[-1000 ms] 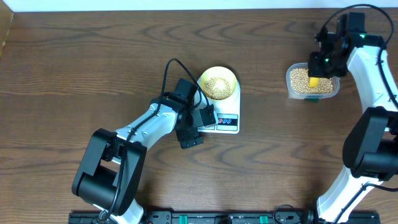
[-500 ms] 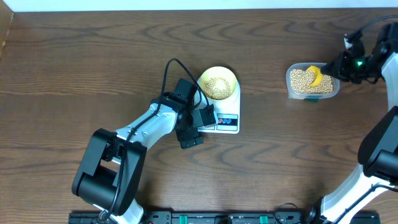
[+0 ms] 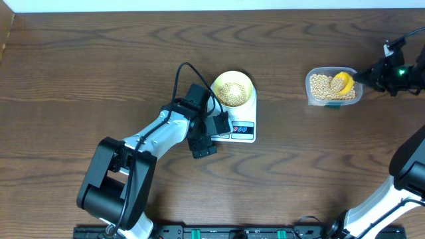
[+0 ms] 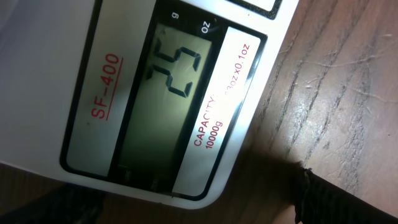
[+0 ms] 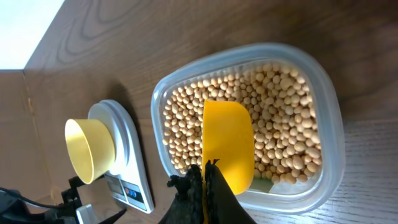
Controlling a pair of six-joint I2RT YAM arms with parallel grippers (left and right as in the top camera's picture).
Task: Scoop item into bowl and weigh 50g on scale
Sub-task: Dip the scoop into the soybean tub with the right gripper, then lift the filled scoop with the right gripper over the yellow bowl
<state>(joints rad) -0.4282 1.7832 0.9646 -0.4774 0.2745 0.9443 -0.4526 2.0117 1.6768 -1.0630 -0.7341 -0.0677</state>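
Brown wood-grain table (image 3: 99, 66).

- The scale (image 3: 244, 133) sits near the middle. The bowl (image 3: 246, 82) stands on its platform, toward the back.
- A layer of beans (image 3: 232, 91) covers the bowl's bottom. Most of the beans are in the clear tub (image 3: 359, 95), well apart to the right near the table's far edge.
- Only bare table lies between the scale and the tub.
- Left gripper (image 3: 211, 137): jaws wide apart and holding nothing. It is parked at the scale's front left corner, and from overhead it covers part of the scale's front. A black cable (image 3: 178, 78) loops up behind the arm, just left of the bowl.
- The left wrist view is tight on the display (image 4: 163, 99). It shows two digits that read as 25, with "SF-400" printed beside them.
- Right gripper (image 5: 204, 185): jaws together, clamped on the near end of the yellow scoop (image 5: 229, 142).
- The scoop lies inside the tub on top of the beans, reaching in from the tub's right side.
- The scoop holds some beans.
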